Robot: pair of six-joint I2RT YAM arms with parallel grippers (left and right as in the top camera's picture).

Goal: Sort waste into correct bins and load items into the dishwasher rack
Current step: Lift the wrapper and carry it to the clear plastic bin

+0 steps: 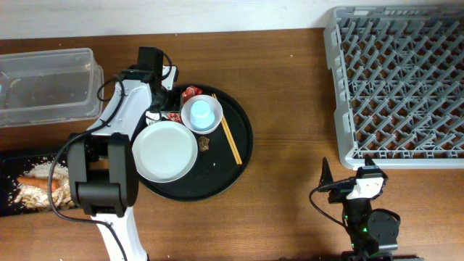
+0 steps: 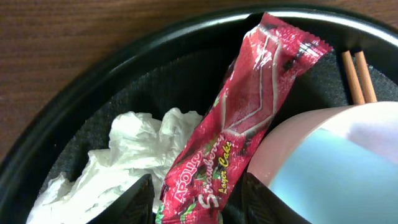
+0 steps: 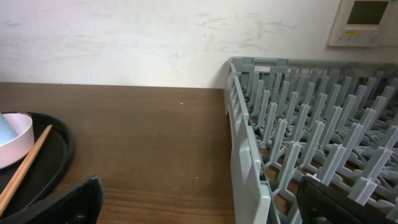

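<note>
I was on the waste-sorting step, working the red wrapper (image 2: 239,118). It lay flat at 12 o'clock on the round black tray (image 1: 245,163), one edge against the pale pink bowl holding the light-blue cup (image 2: 323,168) and the crumpled white tissue (image 2: 134,152) touching its other side. In the left wrist view the left tool (image 2: 198,202) hung low over the wrapper's near end. Its fingers were apart, one on each side of the foil, and the right-hand one showed a gap, so I judged it straddling, not clamped.

The right tool (image 3: 208,202) was parked at 5 o'clock well above the tabletop (image 1: 290,210), spread wide with nothing between the fingers, facing the dishwasher rack (image 1: 395,87) at 2 o'clock.

The black bin (image 1: 14,163) at 8 o'clock already held rice scraps and the carrot (image 1: 36,181). The clear tub (image 1: 43,83) at 10 o'clock looked bare. The white plate (image 1: 165,150) sat at 9 o'clock on the tray and the chopsticks (image 1: 230,138) at 3 o'clock. A small dark brown bit (image 1: 205,145) lay near the middle.

My next move, as I read it, called for closing squarely on the wrapper without snagging the tissue or nudging the bowl. After that came a lift straight up and a carry toward 10 o'clock to the clear tub. Thin foil could slip from a shallow pinch.
</note>
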